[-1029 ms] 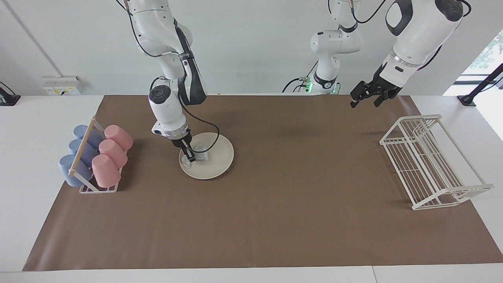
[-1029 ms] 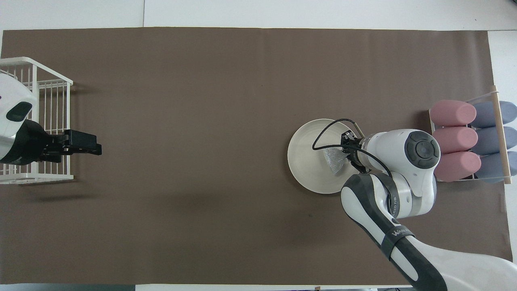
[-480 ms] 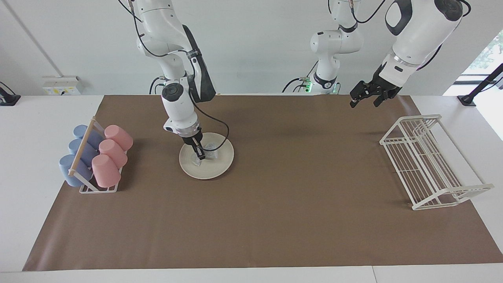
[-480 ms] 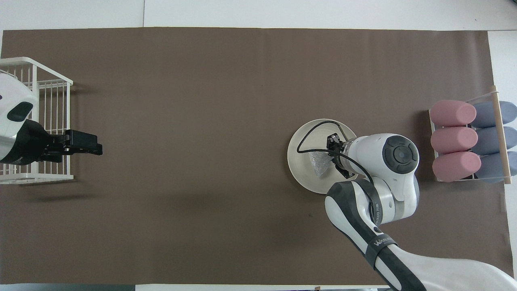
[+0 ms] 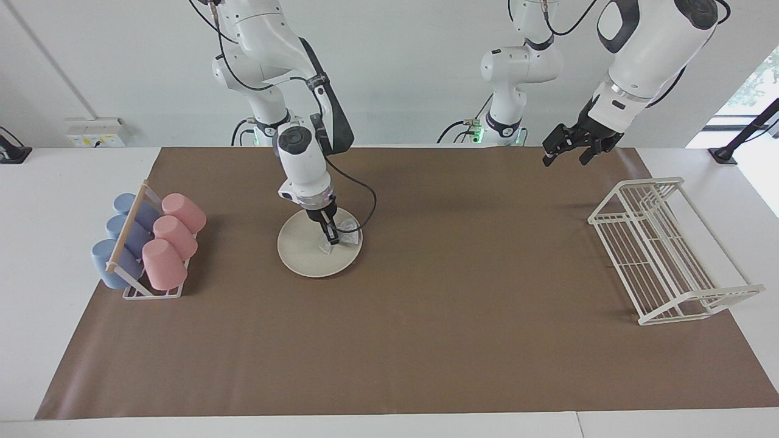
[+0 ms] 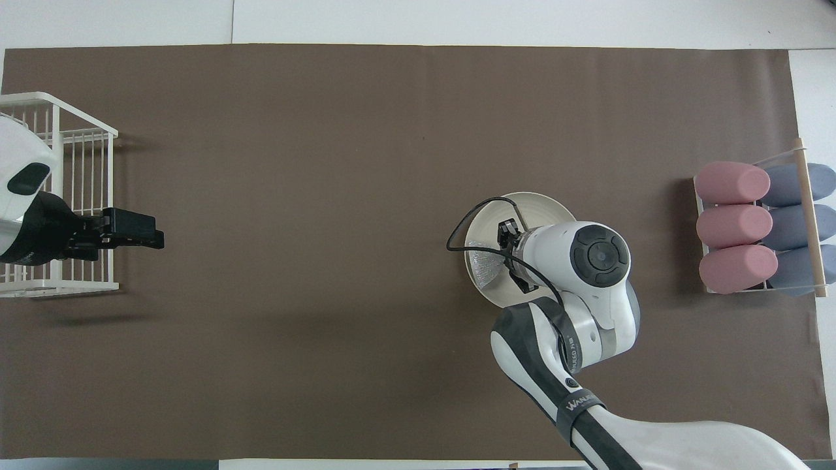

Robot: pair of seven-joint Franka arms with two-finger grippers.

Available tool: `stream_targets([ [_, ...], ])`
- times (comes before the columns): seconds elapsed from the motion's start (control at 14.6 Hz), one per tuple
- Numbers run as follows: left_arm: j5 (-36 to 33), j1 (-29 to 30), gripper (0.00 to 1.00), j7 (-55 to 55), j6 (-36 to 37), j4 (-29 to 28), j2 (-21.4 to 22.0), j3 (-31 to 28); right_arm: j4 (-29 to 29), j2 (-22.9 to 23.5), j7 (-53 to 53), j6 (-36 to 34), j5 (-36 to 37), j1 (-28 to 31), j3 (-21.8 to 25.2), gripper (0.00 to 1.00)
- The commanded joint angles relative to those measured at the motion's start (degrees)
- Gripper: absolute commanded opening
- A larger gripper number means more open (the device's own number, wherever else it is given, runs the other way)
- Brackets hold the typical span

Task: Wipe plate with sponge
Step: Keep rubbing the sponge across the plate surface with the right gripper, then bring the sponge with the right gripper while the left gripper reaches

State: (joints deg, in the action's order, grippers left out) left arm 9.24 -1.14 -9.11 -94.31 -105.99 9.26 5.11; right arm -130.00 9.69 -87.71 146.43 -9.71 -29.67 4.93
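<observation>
The round cream plate [image 5: 304,250] [image 6: 547,207] lies flat on the brown mat, toward the right arm's end of the table. My right gripper [image 5: 331,238] [image 6: 507,260] points down onto it, shut on the silvery sponge [image 5: 349,233] [image 6: 484,271]. The sponge rests on the plate at the rim that faces the left arm's end. The right arm's wrist covers much of the plate in the overhead view. My left gripper [image 5: 567,156] [image 6: 145,238] waits open and empty in the air, over the mat beside the wire rack.
A rack of pink and blue cups [image 5: 149,243] [image 6: 757,225] lying on their sides stands beside the plate at the right arm's end. A white wire dish rack [image 5: 663,249] [image 6: 65,196] stands at the left arm's end. The brown mat [image 5: 462,304] covers the table.
The right gripper has dragged the sponge across the plate, from the side near the cups to the rim toward the left arm's end. The left arm has not moved.
</observation>
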Motion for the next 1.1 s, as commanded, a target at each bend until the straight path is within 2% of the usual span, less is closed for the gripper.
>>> stream_targets([
  [0.0,-1.24,0.0,1.0,-1.0,0.79,0.87,-0.03,-0.02,2.28,2.18,-1.24,-3.94,1.96,-0.3,-0.1,0.0],
  [0.14,-1.24,0.0,1.0,-1.0,0.53,0.87,-0.03,-0.1,8.15,1.21,-1.41,-12.79,3.21,0.22,-0.1,0.0],
  [0.27,-1.24,0.0,1.0,-0.39,0.71,0.61,0.05,-0.1,12.56,0.16,-4.64,-18.53,3.03,0.31,-0.19,0.0],
  [0.55,0.68,0.09,1.0,-0.39,0.62,-0.7,0.49,-0.45,19.5,-0.81,-18.69,-23.28,3.12,-2.75,-0.8,0.0],
  [0.69,11.45,2.18,1.0,0.84,-0.26,-2.81,1.46,-1.07,23.37,-0.64,-24.68,-25.49,3.12,-5.91,-0.8,0.0],
  [1.03,30.36,2.2,1.0,7.25,-3.32,-9.22,1.9,-1.16,27.6,-0.64,-33.48,-30.59,3.38,-10.41,-0.8,0.0],
])
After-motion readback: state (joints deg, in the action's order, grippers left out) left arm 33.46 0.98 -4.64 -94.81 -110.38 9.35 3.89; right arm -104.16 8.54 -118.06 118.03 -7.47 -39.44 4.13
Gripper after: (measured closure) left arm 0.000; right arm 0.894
